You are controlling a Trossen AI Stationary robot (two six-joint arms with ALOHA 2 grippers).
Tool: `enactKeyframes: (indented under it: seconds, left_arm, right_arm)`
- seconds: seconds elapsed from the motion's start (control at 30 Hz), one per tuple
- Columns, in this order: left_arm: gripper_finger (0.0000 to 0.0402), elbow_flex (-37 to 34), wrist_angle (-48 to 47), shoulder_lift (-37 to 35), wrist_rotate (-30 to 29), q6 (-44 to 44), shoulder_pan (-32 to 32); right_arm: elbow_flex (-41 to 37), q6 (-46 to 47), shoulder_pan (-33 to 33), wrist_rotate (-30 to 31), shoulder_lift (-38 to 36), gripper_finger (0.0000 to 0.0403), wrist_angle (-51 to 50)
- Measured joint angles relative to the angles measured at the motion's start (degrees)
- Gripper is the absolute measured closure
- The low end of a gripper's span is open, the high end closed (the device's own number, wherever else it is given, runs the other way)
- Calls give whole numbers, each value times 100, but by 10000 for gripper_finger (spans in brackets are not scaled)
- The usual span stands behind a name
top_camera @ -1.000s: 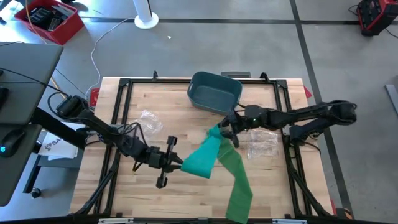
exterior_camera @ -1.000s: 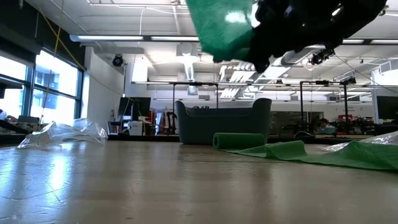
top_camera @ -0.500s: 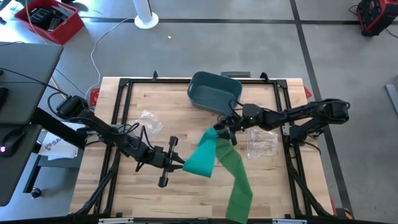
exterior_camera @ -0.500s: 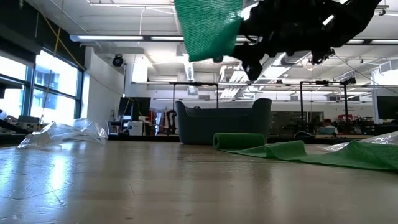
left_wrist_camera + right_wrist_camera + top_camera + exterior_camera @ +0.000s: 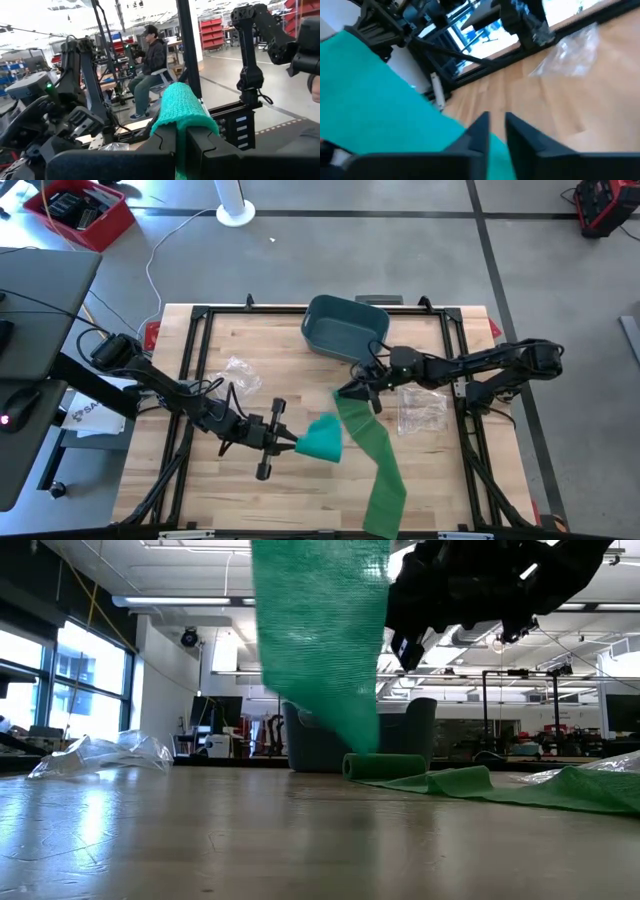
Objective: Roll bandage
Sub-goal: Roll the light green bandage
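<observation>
I'm looking down on a pale wooden table (image 5: 250, 490) in a black frame, standing on a grey concrete floor. In the lower middle of the high view my left gripper (image 5: 283, 442) has its fingers clamped on the end of a loose teal bandage (image 5: 322, 440); the left wrist view shows the cloth (image 5: 182, 116) pinched between the two dark fingers. A separate green bandage runs as a loose strip from centre frame down to the bottom edge. My right gripper (image 5: 356, 389) sits at the strip's upper end, right of centre, fingers nearly together in the air above the cloth.

A dark blue bin (image 5: 346, 328) stands at the table's top centre. One crumpled clear plastic bag (image 5: 240, 372) lies left of centre, a second plastic bag (image 5: 421, 411) right of centre. A red crate (image 5: 78, 212) sits upper left on the floor. Beyond the table, a person (image 5: 150, 62) sits on a chair among shelving.
</observation>
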Motion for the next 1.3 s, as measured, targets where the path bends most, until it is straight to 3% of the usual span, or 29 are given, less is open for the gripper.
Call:
enactKeyframes:
  seconds: [0.07, 0.13, 0.27, 0.43, 0.5, 0.63, 0.7, 0.97, 1.3]
  left_arm:
    - [401, 0, -1, 0, -8, -1, 0]
    - [401, 0, 3, 0, -92, 5, 0]
    - [401, 0, 8, -8, -447, 129, -39]
    - [401, 0, 104, -73, -1022, 705, -151]
    - [401, 0, 118, -89, -1312, 916, -189]
    - [401, 0, 141, -163, -1615, 1070, -225]
    - [401, 0, 158, -197, -1671, 1143, -227]
    - [401, 2, 578, -260, -1668, 1445, -114]
    - [401, 2, 693, -260, -1588, 822, 385]
  right_arm:
    - [0, -236, -62, 19, -89, 393, -61]
    - [0, -407, -123, 23, -236, 394, -196]
    - [0, -861, -86, 25, -685, 346, -352]
    - [0, -2489, 830, 182, -1174, 283, -188]
    - [0, -3228, 1310, 576, -1205, 268, -146]
    - [0, -4017, 2000, 2026, -1185, 248, 116]
    - [0, -4263, 2189, 2319, -1185, 239, 290]
    - [240, -4317, 2466, 2383, -1185, 222, 386]
    - [811, -4376, 2513, 2648, -1185, 222, -629]
